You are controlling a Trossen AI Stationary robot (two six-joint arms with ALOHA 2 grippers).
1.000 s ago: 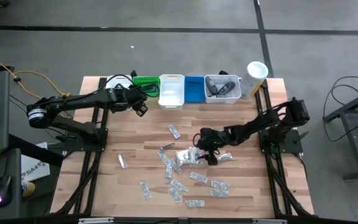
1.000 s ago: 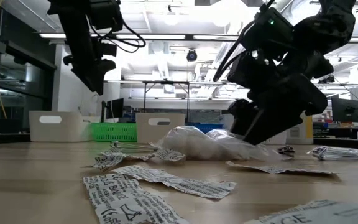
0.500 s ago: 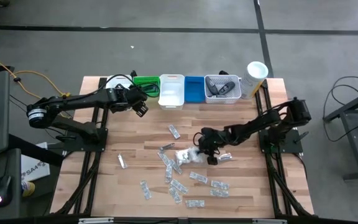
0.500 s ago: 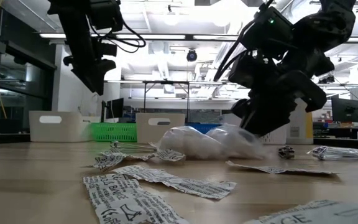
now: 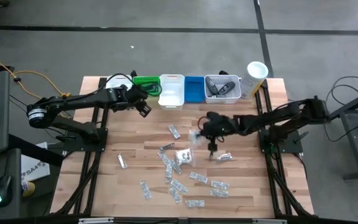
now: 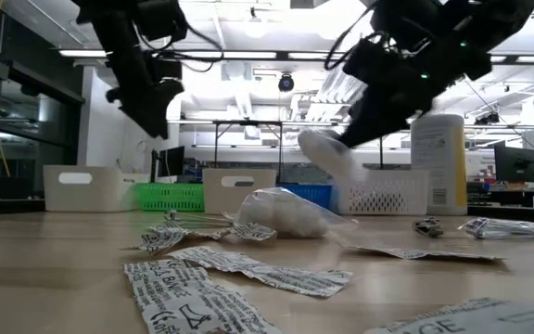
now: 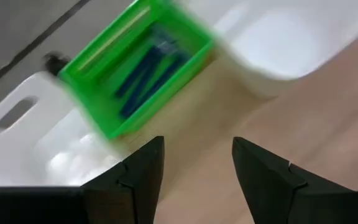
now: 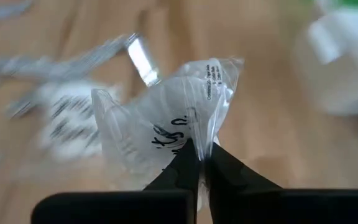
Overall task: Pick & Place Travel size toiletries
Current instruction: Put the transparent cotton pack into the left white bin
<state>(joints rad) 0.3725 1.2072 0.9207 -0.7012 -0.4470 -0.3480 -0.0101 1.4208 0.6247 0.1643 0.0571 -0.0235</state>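
Sachets (image 5: 178, 180) lie scattered across the near desk (image 5: 104, 186). Above them the right gripper (image 5: 207, 130) hangs, fingers pinched tight on a clear plastic pouch (image 8: 166, 124). Farther back, the left gripper (image 5: 143, 109) hovers half-open, holding nothing, beside the green bin (image 7: 135, 68) of blue razors (image 7: 148, 68).

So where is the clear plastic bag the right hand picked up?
The clear bag is pinched in the shut right hand, lifted off the table right of center in the high view, in front of the white mesh basket and above the scattered sachets.

Lab: ceiling strip lights (image 6: 248, 57), monitors (image 6: 515, 165), concrete floor (image 5: 166, 50).
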